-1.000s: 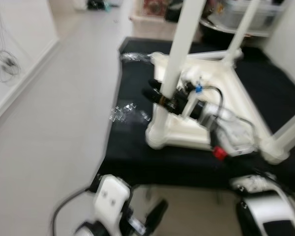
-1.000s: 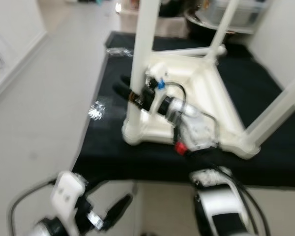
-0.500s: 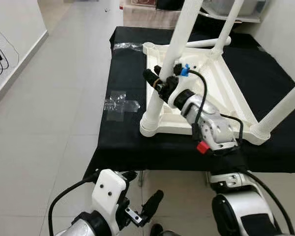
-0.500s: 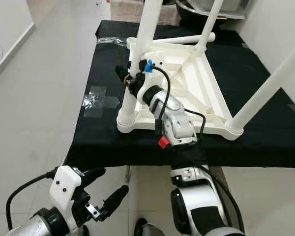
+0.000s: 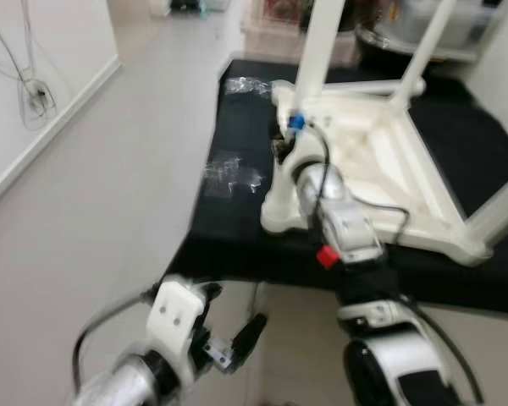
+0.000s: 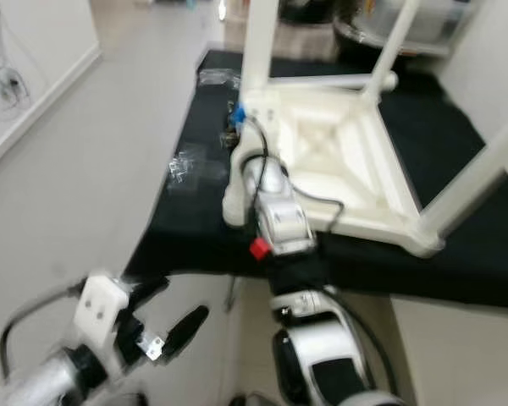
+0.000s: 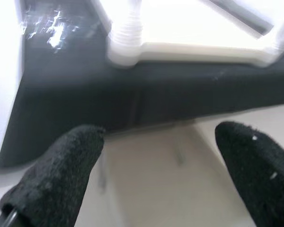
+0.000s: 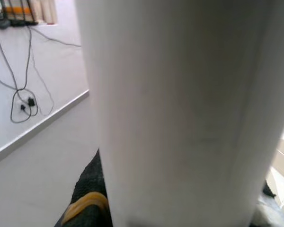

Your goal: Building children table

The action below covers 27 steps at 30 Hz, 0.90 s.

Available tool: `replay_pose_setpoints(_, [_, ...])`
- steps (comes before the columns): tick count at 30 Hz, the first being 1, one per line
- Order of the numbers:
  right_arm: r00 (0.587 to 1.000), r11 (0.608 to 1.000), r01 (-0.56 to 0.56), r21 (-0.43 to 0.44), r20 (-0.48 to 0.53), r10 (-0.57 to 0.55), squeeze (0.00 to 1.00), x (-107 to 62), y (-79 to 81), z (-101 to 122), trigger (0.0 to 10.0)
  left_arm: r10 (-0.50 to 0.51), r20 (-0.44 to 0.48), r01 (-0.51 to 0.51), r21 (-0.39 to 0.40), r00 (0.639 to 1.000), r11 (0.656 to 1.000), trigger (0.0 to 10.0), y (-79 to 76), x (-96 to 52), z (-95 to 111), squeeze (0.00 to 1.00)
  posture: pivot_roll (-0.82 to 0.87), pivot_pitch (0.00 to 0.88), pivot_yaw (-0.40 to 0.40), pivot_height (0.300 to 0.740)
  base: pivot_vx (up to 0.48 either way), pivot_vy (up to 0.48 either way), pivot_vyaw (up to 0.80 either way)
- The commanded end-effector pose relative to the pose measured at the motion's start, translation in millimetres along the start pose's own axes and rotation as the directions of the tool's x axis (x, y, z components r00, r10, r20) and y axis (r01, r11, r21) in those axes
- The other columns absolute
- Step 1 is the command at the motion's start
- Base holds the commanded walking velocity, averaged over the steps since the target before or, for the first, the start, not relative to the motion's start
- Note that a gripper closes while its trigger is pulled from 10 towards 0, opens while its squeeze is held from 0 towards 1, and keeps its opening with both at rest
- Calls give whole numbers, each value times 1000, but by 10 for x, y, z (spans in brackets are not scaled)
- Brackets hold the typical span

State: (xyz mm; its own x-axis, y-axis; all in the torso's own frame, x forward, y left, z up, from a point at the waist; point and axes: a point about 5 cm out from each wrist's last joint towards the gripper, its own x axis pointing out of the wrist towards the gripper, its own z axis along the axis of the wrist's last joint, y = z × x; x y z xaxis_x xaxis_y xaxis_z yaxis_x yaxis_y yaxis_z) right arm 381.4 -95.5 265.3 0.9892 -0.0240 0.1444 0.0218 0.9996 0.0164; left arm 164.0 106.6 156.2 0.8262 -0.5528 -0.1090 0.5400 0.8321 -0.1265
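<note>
A white children's table [image 5: 372, 161] lies upside down on a black cloth-covered surface [image 5: 237, 245], its legs pointing up. My right arm reaches to the near-left leg [image 5: 320, 42], and my right gripper [image 5: 284, 150] is shut on that leg just above its base. In the right wrist view the white leg [image 8: 180, 109] sits very close, with a black finger [image 8: 87, 210] with a yellow band beside it. My left gripper [image 5: 237, 338] hangs low in front of the surface's near edge, open, with nothing between its fingertips [image 7: 57, 175].
Pieces of clear tape are stuck on the cloth left of the table. A loose white tube [image 5: 381, 87] lies behind the tabletop. Pale floor stretches to the left, up to a wall with cables [image 5: 30, 93]. Clutter stands at the back.
The whole picture has swung and blurred, so the camera moved. My right gripper stays on the near-left leg, its wrist now more in front of it. The left gripper stays low and open.
</note>
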Motion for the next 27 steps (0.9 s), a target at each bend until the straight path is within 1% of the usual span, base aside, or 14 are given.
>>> replay_pose_setpoints(1, [983, 998, 59, 11, -177, -56, 0, -49, -2, -408, 10000, -16, 20, 16, 23, 1000, 1000, 10000, -5, 21, 48, 0, 139, 164, -107, 740, 0, 0, 0])
replay_pose_setpoints(4, [955, 975, 224, 4, -200, -219, 0, -59, -27, -467, 10000, -1, 25, 1, 30, 1000, 1000, 10000, 24, 31, 53, 0, 142, 167, -109, 740, 0, 0, 0])
replay_pose_setpoints(5, [955, 975, 224, 4, -200, -219, 0, -59, -27, -467, 10000, -1, 25, 1, 30, 1000, 1000, 10000, 24, 31, 53, 0, 142, 167, -109, 740, 0, 0, 0])
replay_pose_setpoints(7, [924, 943, 332, -9, -197, -327, 0, -73, -71, -489, 10000, 1, 26, -2, 32, 1000, 999, 10000, 36, 33, 56, 0, 142, 167, -109, 740, 0, 0, 0])
replay_pose_setpoints(10, [904, 924, 381, -5, -209, -374, 0, -82, -84, -508, 10000, 4, 25, -4, 37, 1000, 999, 10000, 45, 32, 56, 0, 142, 167, -109, 740, 0, 0, 0])
replay_pose_setpoints(12, [853, 874, 486, -22, -205, -479, 0, -102, -106, -505, 10000, 5, 25, -6, 38, 1000, 999, 10000, 52, 35, 54, 0, 148, 171, -111, 740, 0, 0, 0])
replay_pose_setpoints(13, [853, 874, 486, -22, -205, -479, 0, -102, -106, -505, 10000, 5, 25, -6, 38, 1000, 999, 10000, 52, 35, 54, 0, 148, 171, -111, 740, 0, 0, 0])
replay_pose_setpoints(15, [813, 830, 557, -32, -183, -552, 0, -117, -102, -474, 10000, 2, 26, -3, 40, 1000, 999, 10000, 53, 40, 53, 0, 149, 175, -112, 740, 0, 0, 0])
replay_pose_setpoints(16, [813, 830, 557, -32, -183, -552, 0, -117, -102, -474, 10000, 2, 26, -3, 40, 1000, 999, 10000, 53, 40, 53, 0, 149, 175, -112, 740, 0, 0, 0])
replay_pose_setpoints(19, [729, 744, 665, -68, -154, -667, 0, -199, -11, -455, 10000, 3, 28, -4, 42, 1000, 999, 10000, 59, 44, 57, 0, 152, 180, -111, 740, 0, 0, 0])
replay_pose_setpoints(20, [713, 728, 682, -77, -153, -684, 0, -225, 31, -459, 10000, 2, 28, -3, 42, 1000, 999, 10000, 61, 46, 59, 0, 153, 180, -111, 740, 0, 0, 0])
replay_pose_setpoints(21, [713, 728, 682, -77, -153, -684, 0, -225, 31, -459, 10000, 2, 28, -3, 42, 1000, 999, 10000, 61, 46, 59, 0, 153, 180, -111, 740, 0, 0, 0])
replay_pose_setpoints(25, [698, 717, 692, -80, -178, -693, 0, -260, 220, -499, 10000, 0, 28, -1, 43, 1000, 999, 10000, 64, 56, 62, 0, 155, 183, -109, 740, 0, 0, 0])
replay_pose_setpoints(27, [683, 710, 701, -71, -218, -697, 0, -264, 258, -531, 10000, -1, 29, 0, 42, 1000, 999, 10000, 57, 62, 61, 0, 159, 185, -113, 740, 0, 0, 0])
